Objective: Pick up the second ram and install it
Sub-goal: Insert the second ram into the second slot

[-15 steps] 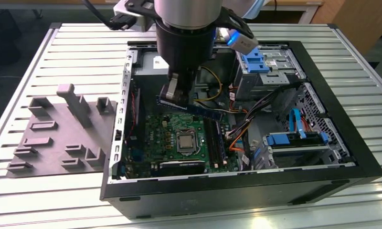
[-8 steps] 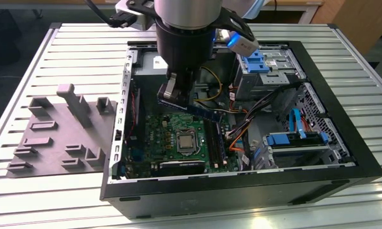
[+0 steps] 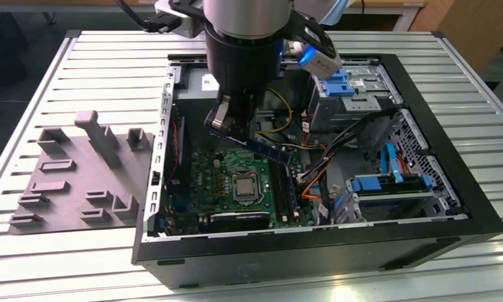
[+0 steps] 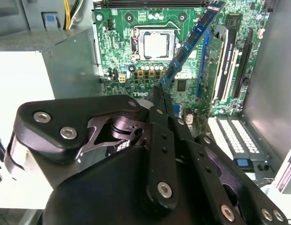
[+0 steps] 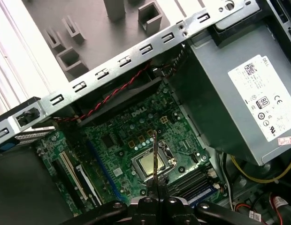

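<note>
One ram (image 3: 268,150), probably over memory slots (image 3: 285,189)

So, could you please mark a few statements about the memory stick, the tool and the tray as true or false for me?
1. The tool is shut on the second ram. True.
2. The second ram is seated in a slot. False: the tool holds it at a slant over the motherboard.
3. The grey tray lies inside the computer case. False: it lies on the table outside the case, at the exterior view's left.
4. The processor sits uncovered on the motherboard. True.
</note>
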Robot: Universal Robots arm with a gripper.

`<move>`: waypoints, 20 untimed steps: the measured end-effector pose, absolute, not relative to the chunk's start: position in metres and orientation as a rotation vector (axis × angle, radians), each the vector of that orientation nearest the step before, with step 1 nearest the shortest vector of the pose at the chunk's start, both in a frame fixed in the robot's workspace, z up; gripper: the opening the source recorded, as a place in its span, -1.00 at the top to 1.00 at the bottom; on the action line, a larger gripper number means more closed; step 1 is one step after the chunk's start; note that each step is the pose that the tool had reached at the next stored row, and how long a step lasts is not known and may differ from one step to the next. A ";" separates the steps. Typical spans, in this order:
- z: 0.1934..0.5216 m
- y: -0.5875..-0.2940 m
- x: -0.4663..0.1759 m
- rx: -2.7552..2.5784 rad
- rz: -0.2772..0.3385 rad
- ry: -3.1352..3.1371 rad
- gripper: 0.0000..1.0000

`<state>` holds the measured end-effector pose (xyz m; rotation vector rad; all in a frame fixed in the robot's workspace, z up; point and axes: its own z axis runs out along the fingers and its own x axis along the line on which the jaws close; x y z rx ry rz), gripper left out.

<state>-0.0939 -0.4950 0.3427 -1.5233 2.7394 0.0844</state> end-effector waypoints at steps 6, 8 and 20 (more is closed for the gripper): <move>0.343 -0.495 -0.094 -1.446 0.084 2.779 0.77; 0.343 -0.495 -0.094 -1.407 0.084 2.798 0.77; 0.342 -0.495 -0.094 -1.236 0.083 2.875 0.77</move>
